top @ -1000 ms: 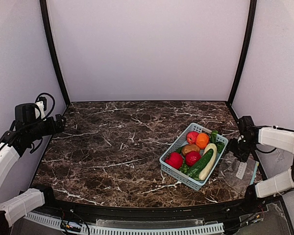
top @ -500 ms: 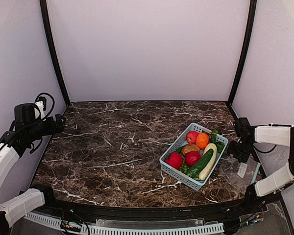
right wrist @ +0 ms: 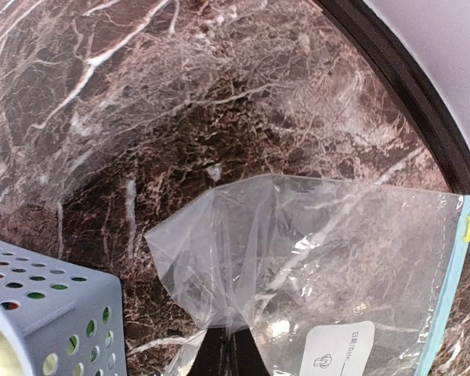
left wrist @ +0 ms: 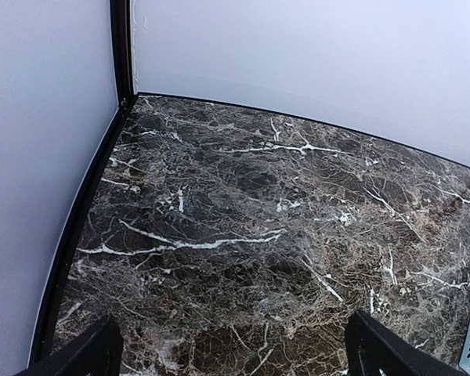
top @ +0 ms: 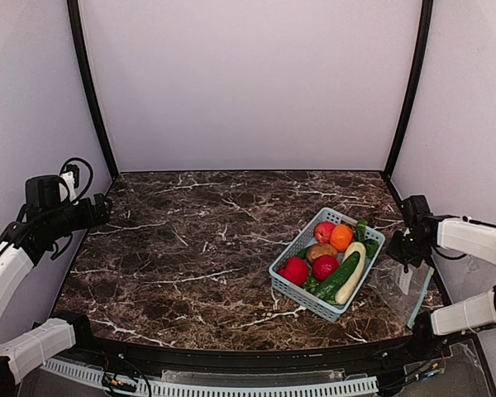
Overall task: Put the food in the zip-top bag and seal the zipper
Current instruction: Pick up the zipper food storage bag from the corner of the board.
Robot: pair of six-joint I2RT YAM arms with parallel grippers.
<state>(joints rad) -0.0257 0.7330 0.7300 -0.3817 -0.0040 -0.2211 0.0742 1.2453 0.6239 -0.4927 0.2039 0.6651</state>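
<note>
The food lies in a light blue basket (top: 290,289): a cream-white squash (top: 353,271), an orange (top: 341,237), red pieces (top: 295,270) and a green cucumber (top: 336,279). The clear zip-top bag (right wrist: 329,243) sits right of the basket, its zipper (right wrist: 448,286) along the right edge and a white label (right wrist: 341,354) near the bottom. My right gripper (right wrist: 229,350) is shut on a bunched fold of the bag, with the plastic raised off the table. From above, the right gripper (top: 403,248) is at the bag's (top: 394,287) near-basket side. My left gripper (left wrist: 235,362) hangs open over bare marble at the far left.
The basket's corner (right wrist: 55,313) shows close to the left of the pinched plastic. White walls with black corner posts (top: 407,91) enclose the marble table (top: 190,248). The left arm (top: 58,217) is held high by the left wall.
The right gripper has gone from open to shut on the bag's plastic, and the bag's edge has lifted and shifted. The left arm has not moved.
</note>
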